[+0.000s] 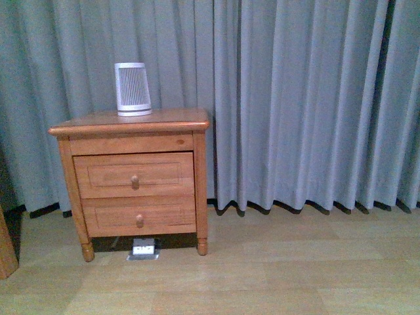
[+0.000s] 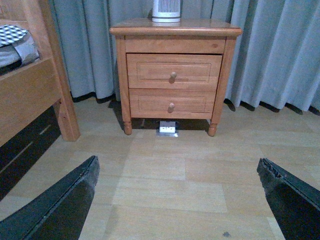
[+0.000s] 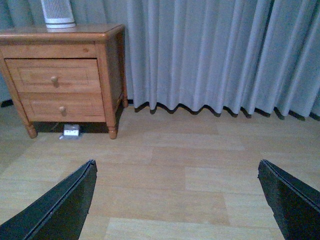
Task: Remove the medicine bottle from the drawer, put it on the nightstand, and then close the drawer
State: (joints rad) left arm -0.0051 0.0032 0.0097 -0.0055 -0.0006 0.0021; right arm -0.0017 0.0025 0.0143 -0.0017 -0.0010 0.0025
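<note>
**At the nightstand [image 1: 174,118]: drawers shut, both claws wide**

Against the grey curtain [image 1: 302,98], the nightstand stands on a pale wooden floor [image 1: 262,275], resting on short turned feet.

1. Task items
- The upper drawer [image 1: 105,174] is fully shut, with its panelled front flush with the cabinet and one round knob [image 1: 134,180] at its centre.
- The medicine bottle is not visible in any view. It is not on the nightstand top.
- The lower drawer [image 1: 164,216] is also shut.

2. Claws
- The left claw [image 2: 177,161] is spread wide and holds nothing. Its two dark fingers [image 2: 60,205] show at the picture's lower corners, over the floor and well apart from the nightstand. It faces the drawer fronts squarely.
- The right claw [image 3: 176,162] is also spread wide and holds nothing. It is over the floor, and the nightstand sits off to one side of its view.

3. Surroundings and obstructions
- A white ribbed appliance [image 1: 133,88] stands upright on the nightstand top, toward the back edge and left of centre.
- A small white and grey box [image 1: 144,249] lies on the floor under the cabinet, between the front feet.
- A wooden bed frame [image 2: 30,90] with a checked cloth [image 2: 12,35] on it shows in the left wrist view. It is near the nightstand but not touching it.
- A wooden post [image 1: 5,252] shows at the far left edge of the front view.
- Only floorboards lie between each claw and the drawer fronts.
</note>
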